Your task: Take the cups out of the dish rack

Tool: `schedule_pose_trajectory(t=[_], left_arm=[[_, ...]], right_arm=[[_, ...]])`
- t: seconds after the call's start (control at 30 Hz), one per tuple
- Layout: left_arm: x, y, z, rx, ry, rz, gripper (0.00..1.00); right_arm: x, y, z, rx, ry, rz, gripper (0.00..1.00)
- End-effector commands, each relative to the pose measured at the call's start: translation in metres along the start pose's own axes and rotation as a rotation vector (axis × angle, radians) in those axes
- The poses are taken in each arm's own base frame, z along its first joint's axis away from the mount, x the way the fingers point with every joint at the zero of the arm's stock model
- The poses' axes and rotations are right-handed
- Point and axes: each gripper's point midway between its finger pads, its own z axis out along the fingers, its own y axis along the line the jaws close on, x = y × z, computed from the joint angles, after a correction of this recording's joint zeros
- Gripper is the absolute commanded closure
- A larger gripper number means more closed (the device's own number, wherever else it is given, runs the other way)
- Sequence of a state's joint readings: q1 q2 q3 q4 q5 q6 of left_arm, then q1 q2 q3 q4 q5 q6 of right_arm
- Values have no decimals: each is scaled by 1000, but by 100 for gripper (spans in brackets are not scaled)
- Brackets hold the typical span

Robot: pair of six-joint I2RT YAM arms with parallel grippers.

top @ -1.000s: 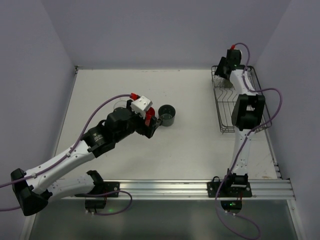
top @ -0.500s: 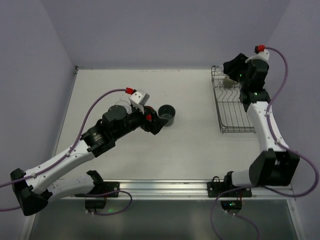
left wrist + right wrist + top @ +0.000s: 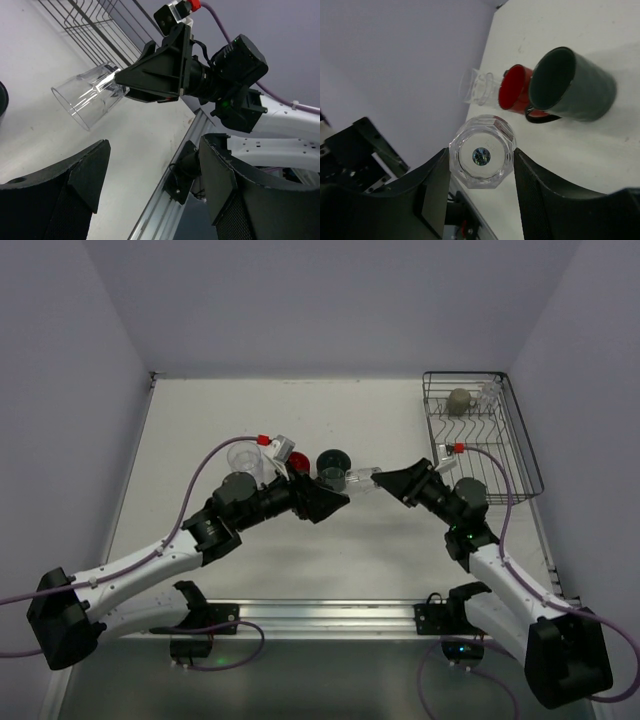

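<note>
My right gripper is shut on a clear glass tumbler and holds it on its side above the table, right of the mugs. In the right wrist view the tumbler's base sits between the fingers. My left gripper is open and empty, just below the dark grey-green mug; its wrist view shows the tumbler ahead. A red mug and another clear tumbler stand on the table. The dish rack holds the olive-tan mug and a glass.
The two grippers face each other closely at the table's middle. The rack stands at the far right against the wall. The aluminium rail with the arm bases runs along the near edge. In the right wrist view the red mug and dark mug touch.
My right arm has swung from the dish rack to the table's middle with a clear tumbler in its grip. My left gripper has moved slightly right.
</note>
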State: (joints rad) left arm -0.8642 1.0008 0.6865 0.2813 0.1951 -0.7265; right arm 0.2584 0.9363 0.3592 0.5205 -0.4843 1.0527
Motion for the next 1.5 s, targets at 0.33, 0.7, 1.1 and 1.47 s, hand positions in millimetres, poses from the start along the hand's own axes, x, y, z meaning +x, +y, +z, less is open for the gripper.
schedule_pose_trajectory(t=[0.33, 0.7, 1.1, 1.47], left_arm=[[-7, -21, 29, 136, -23, -115, 24], [-21, -24, 32, 151, -86, -76, 60], [-4, 43, 3, -269, 79, 104, 100], [105, 136, -102, -747, 705, 179, 100]], right_arm=[[4, 85, -25, -376, 9, 24, 69], [32, 80, -15, -382, 117, 90, 69], [43, 70, -14, -321, 126, 33, 1], [11, 17, -53, 156, -17, -309, 1]])
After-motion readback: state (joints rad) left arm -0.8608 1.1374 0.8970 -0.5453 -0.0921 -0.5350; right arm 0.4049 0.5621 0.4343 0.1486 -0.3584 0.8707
